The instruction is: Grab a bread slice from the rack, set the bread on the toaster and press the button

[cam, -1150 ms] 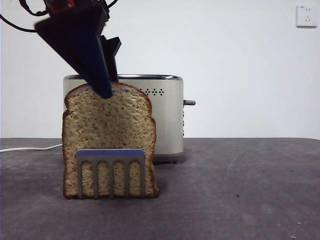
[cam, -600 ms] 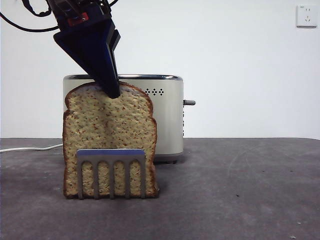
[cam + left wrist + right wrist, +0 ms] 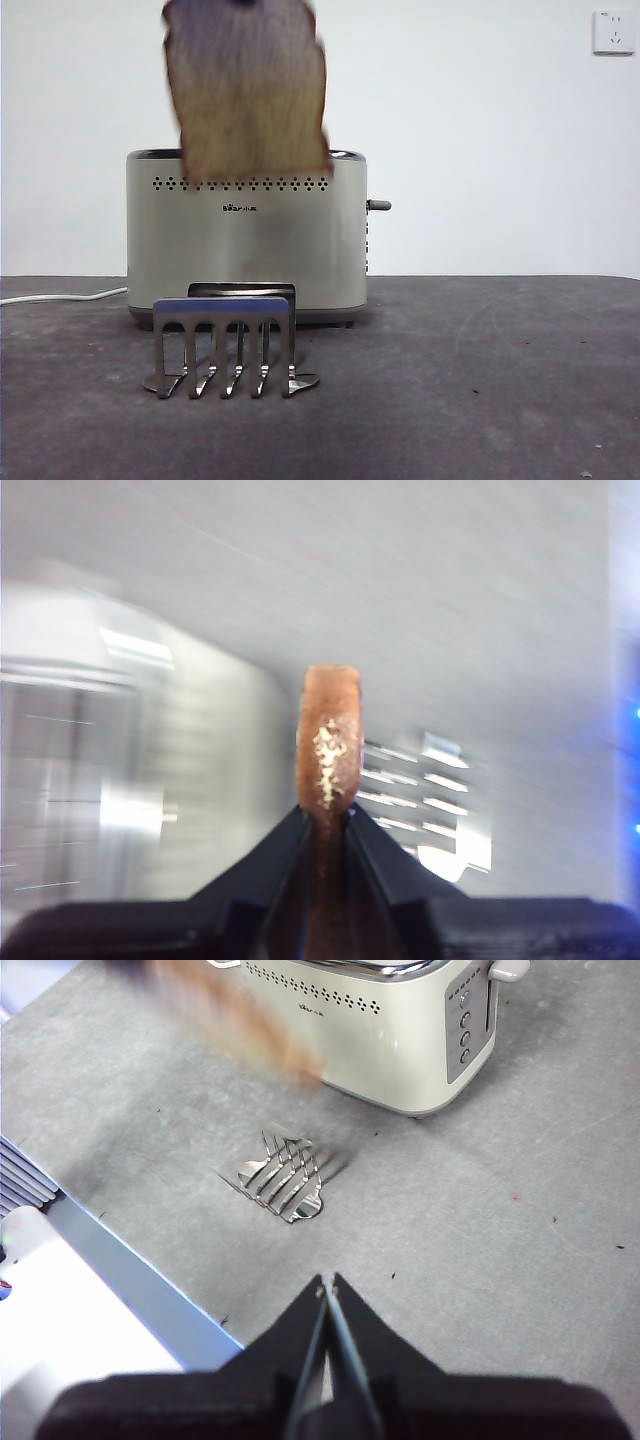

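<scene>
1. Half a second ago the slice of bread [image 3: 247, 90] stood in the rack [image 3: 224, 345]; now it hangs clear above the rack, blurred with motion.
2. The left gripper [image 3: 326, 815] has its jaws clamped on the slice's crust edge; in the front view the gripper itself is out of frame.
3. The rack stands empty in front of the toaster, so the pick looks done; lowering the slice into the toaster comes next.
4. The right gripper [image 3: 328, 1290] waits over the table [image 3: 480, 1210], jaws together, holding nothing.
5. Count: one slice, one rack, one toaster, four buttons [image 3: 379, 205], untouched at the toaster's narrow end.
</scene>
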Robot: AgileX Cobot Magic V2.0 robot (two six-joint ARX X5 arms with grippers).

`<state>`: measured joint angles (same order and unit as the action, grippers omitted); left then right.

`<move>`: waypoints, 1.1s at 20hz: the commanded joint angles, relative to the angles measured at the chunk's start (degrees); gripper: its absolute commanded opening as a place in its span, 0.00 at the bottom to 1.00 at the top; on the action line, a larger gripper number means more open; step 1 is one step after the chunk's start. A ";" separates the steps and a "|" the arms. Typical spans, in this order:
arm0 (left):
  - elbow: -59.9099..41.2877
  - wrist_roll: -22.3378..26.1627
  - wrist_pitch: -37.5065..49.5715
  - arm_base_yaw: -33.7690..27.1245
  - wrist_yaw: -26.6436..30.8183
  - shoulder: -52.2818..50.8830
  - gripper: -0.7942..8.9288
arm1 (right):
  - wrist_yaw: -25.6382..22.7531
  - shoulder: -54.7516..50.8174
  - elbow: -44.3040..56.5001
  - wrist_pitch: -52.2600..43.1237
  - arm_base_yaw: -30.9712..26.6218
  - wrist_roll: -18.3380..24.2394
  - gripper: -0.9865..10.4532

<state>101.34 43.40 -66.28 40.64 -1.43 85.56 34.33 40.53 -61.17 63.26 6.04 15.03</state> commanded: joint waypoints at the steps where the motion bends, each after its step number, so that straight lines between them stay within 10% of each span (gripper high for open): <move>1: 5.88 3.19 0.77 0.13 4.09 -0.39 0.07 | 0.09 -0.02 -0.07 -0.15 0.09 0.52 0.08; 9: 7.87 15.47 6.38 -3.43 8.52 1.81 0.07 | 0.09 -0.02 -0.07 -0.13 0.09 0.50 0.08; 22: 7.87 16.70 8.48 -11.41 0.68 8.92 0.07 | 0.11 0.26 -0.07 -0.13 0.09 0.50 0.08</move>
<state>109.40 59.57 -58.35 29.43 -0.62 94.00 34.35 40.71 -61.17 63.29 6.04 15.03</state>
